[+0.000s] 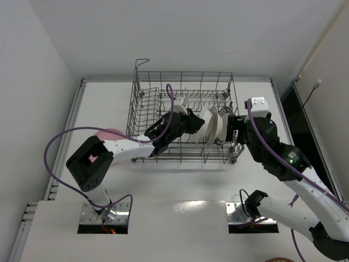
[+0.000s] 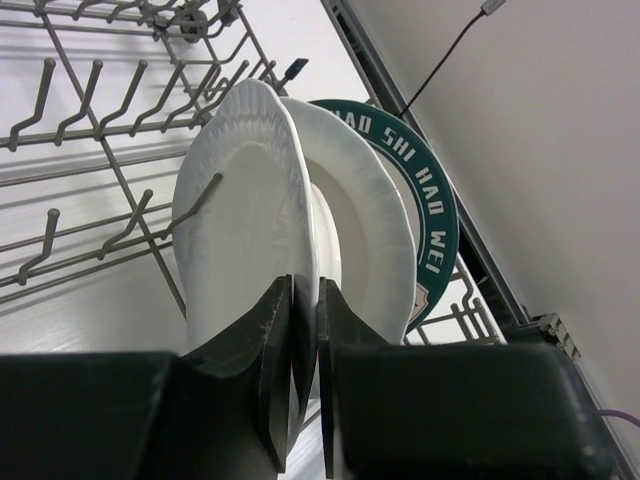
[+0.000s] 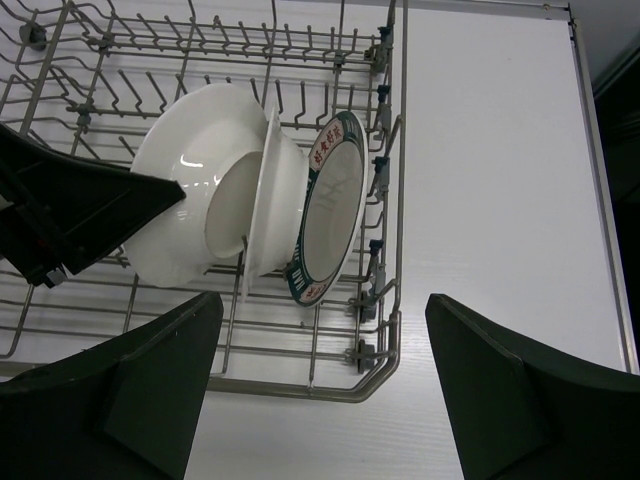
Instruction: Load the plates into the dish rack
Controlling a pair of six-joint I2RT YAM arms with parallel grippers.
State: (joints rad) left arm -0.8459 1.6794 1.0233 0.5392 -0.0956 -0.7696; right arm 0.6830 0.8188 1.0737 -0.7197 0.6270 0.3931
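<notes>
Left gripper clamps the thin rim of the scalloped white plate, which stands upright among the grey wire tines of the dish rack against a smooth white plate and a lettered teal-rimmed plate, while the right gripper gapes wide above the white bench.

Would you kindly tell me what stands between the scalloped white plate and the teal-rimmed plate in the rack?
A second white plate stands on edge between them, clearest in the left wrist view.

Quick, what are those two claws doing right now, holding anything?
Left gripper: shut on the rim of the front white plate, in the dish rack.
Right gripper: open, holding nothing.
</notes>
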